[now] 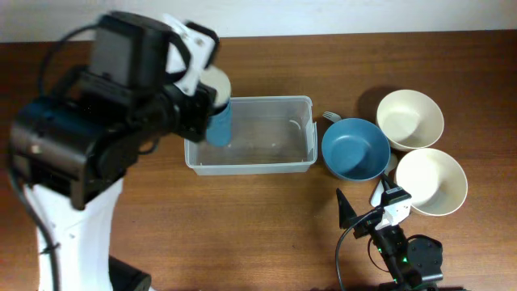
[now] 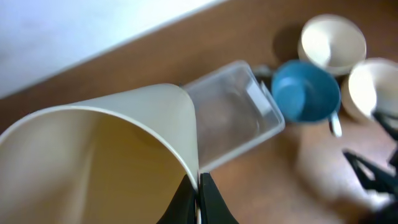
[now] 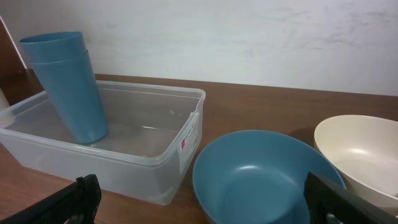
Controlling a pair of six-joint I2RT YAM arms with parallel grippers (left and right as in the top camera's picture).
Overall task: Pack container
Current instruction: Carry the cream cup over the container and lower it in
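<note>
Item 1: container point(image 1: 271, 162), a clear rectangular tub, sits on the middle of the surface point(image 1: 242, 234), closer to the far edge than the near one. I see it standing flat, with its long side running left to right.

Contents: two blue cups point(image 3: 65, 87), nested and upright, stand in its left end.

Item 2: cream cup point(image 2: 124, 162), tilted, is pinched at the rim by the left tool point(image 2: 199, 196), whose fingers are closed tight on the cup wall. From overhead the cup is above the container's far-left corner, just beside the blue cups. I cannot tell how high it is.

Item 3: blue bowl point(image 1: 355, 149), empty, is just beside the container's right end.

Items 4 and 5: cream bowl point(image 1: 410, 119) and second cream bowl point(image 1: 430, 181), both empty, sit right of the blue bowl toward the right edge.

Item 6: right tool point(image 1: 363, 202), fingers spread wide and holding nothing, is low at the near-right of the surface. It faces the blue bowl, with the container beyond it to the left.

Setting: a brown wood-grain surface, with a pale wall point(image 3: 249, 37) behind the far edge.
</note>
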